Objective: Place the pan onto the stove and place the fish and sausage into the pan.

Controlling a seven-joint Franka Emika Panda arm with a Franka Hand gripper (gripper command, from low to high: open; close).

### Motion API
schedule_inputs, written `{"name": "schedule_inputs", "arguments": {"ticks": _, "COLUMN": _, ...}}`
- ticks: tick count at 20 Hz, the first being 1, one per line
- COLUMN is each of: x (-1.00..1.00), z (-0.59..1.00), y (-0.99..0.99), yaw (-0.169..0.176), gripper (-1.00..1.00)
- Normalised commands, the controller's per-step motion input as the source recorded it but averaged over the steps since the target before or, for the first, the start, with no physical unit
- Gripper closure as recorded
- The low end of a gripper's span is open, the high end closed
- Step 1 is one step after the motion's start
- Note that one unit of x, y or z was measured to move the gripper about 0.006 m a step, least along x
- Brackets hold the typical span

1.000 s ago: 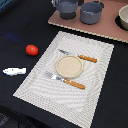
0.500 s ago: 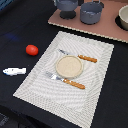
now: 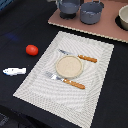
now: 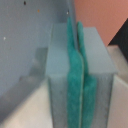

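Note:
The blue-grey pan [image 3: 69,7] is held just above the pinkish-brown stove [image 3: 70,22] at the far edge of the exterior view. The red sausage [image 3: 32,49] and the white fish [image 3: 14,71] lie on the dark table at the exterior view's left, apart from each other. My gripper's fingertips show at the top edge of the exterior view. In the wrist view my gripper [image 4: 76,60] is shut, its green pads [image 4: 72,75] pinching the pan's thin wall between them. A blue-grey surface [image 4: 25,35] and a patch of the stove [image 4: 100,15] lie behind it.
A larger grey pot [image 3: 92,12] stands on the stove beside the pan, and a round object [image 3: 123,20] sits at the stove's right end. A pale woven placemat [image 3: 100,75] holds a plate [image 3: 68,66], a knife [image 3: 79,58] and a fork [image 3: 67,81].

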Motion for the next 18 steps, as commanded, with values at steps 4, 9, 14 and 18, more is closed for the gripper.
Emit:
{"name": "schedule_inputs", "arguments": {"ticks": 4, "x": 0.12, "z": -0.13, "y": 0.23, "yaw": 0.031, "gripper": 1.00}}
{"name": "schedule_inputs", "arguments": {"ticks": 9, "x": 0.13, "z": -0.15, "y": 0.17, "yaw": 0.021, "gripper": 1.00}}
{"name": "schedule_inputs", "arguments": {"ticks": 14, "x": 0.13, "z": -0.16, "y": 0.19, "yaw": 0.013, "gripper": 1.00}}
{"name": "schedule_inputs", "arguments": {"ticks": 18, "x": 0.13, "z": -0.06, "y": 0.19, "yaw": 0.003, "gripper": -1.00}}
